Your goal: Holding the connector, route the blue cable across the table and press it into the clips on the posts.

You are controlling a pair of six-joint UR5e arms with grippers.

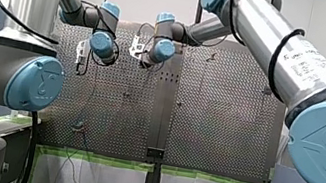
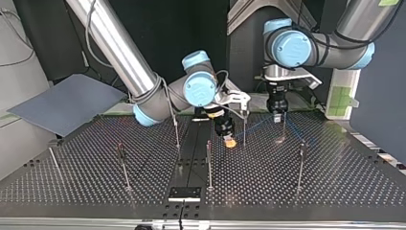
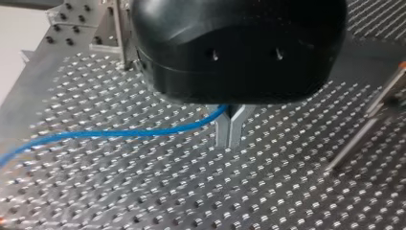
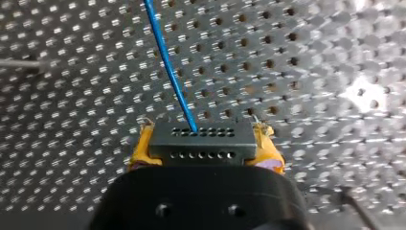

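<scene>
Over the table (image 2: 335, 182), strung past a middle post (image 2: 244, 132): the blue cable (image 4: 167, 72). To one side of that post, pinched together on the cable, my left pincer (image 3: 230, 132); to the other and nearer, clamped on the connector (image 4: 201, 139), my right pincer (image 4: 203, 151). Probably needs pressing down there.

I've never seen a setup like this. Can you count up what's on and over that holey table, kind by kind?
Robot arms: 2, my left arm and my right arm
Thin upright posts: 7, as far as the top view shows
Blue cable: 1
Black connector: 1
Total: 11
</scene>
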